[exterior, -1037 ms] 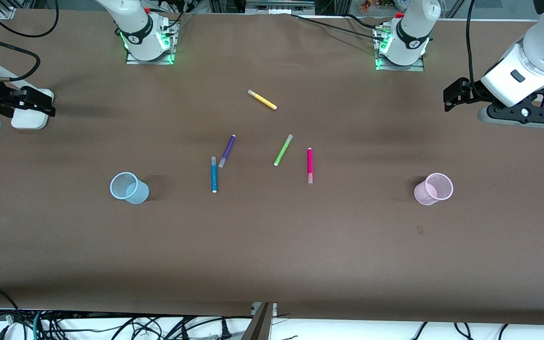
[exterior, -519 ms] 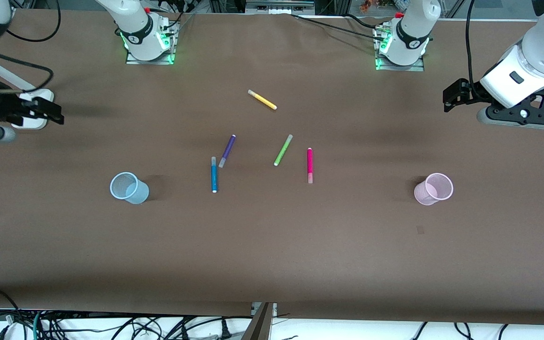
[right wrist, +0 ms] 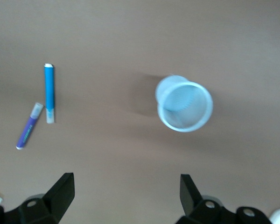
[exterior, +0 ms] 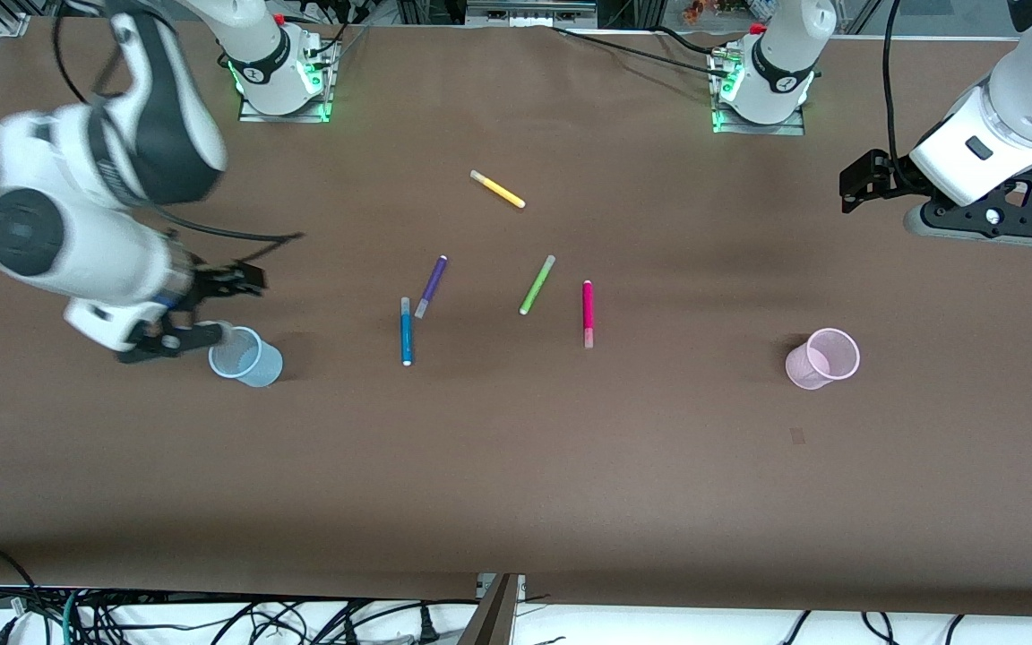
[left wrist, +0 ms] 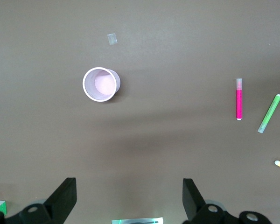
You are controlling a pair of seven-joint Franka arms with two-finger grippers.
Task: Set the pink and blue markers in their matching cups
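Nothing is picked up yet — the slim blue felt-tip marker (exterior: pixel 406 332) and the magenta marker with a paler pink cap (exterior: pixel 587 313) lie flat mid-table among purple (exterior: pixel 431 286), lime-green (exterior: pixel 537 284) and yellow (exterior: pixel 497 189) pens. The ribbed pale blue plastic cup (exterior: pixel 246 356) stands upright toward the right arm's end, the pale pink cup (exterior: pixel 822 358) toward the left arm's — each colour apparently assigned to the closer arm. The right gripper (exterior: pixel 198 313) hangs beside the blue cup, jaws apart and empty; the left gripper (exterior: pixel 858 184) waits, spread wide.
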